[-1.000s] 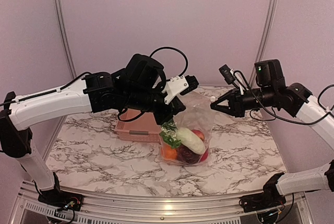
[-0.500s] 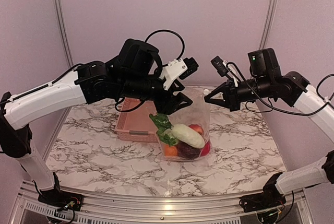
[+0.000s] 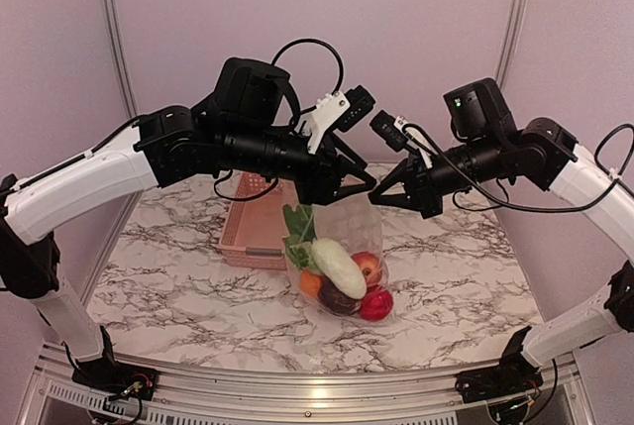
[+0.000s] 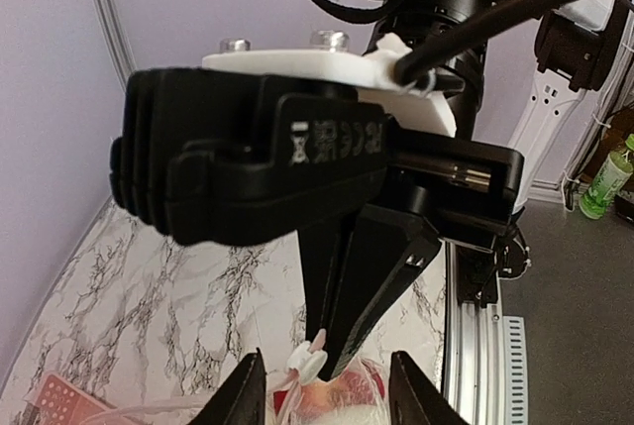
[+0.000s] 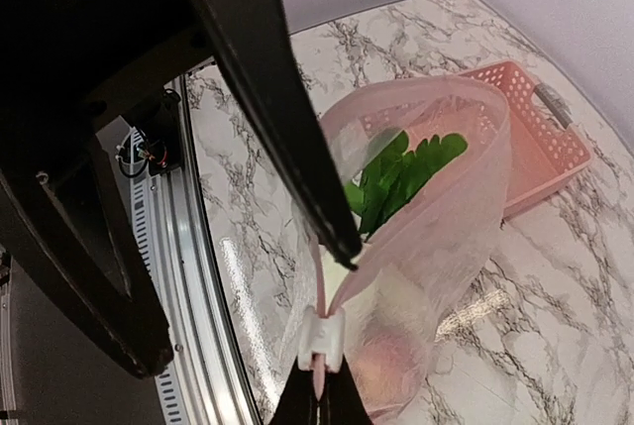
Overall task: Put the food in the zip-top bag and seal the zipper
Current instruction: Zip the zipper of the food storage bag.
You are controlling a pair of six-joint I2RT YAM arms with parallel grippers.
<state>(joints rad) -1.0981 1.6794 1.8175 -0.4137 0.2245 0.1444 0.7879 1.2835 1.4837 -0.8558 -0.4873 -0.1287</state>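
Observation:
The zip-top bag [image 3: 347, 237] hangs between my two grippers with its mouth open. It holds the food: leafy green [image 3: 296, 235], a white oblong piece [image 3: 338, 266], two red [image 3: 374, 303], a dark purple [image 3: 336, 298] and an orange [image 3: 310, 283]. My right gripper [image 3: 382, 191] is shut on the bag's zipper edge, right behind a white slider [image 5: 323, 338]. My left gripper [image 3: 354, 185] is open. Its fingers [image 4: 245, 395] straddle the slider [image 4: 311, 362], and one fingertip touches the bag's rim [image 5: 346, 258]. The yellow piece and the second white one are hidden.
The pink lattice basket [image 3: 258, 235] stands on the marble table behind and left of the bag, and also shows in the right wrist view [image 5: 540, 133]. The metal rail [image 5: 203, 276] runs along the table's near edge. A green bottle [image 4: 606, 177] stands off the table.
Both grippers have risen and come together over the table's middle. The bag has shifted a little left, and the food has sunk to its bottom.

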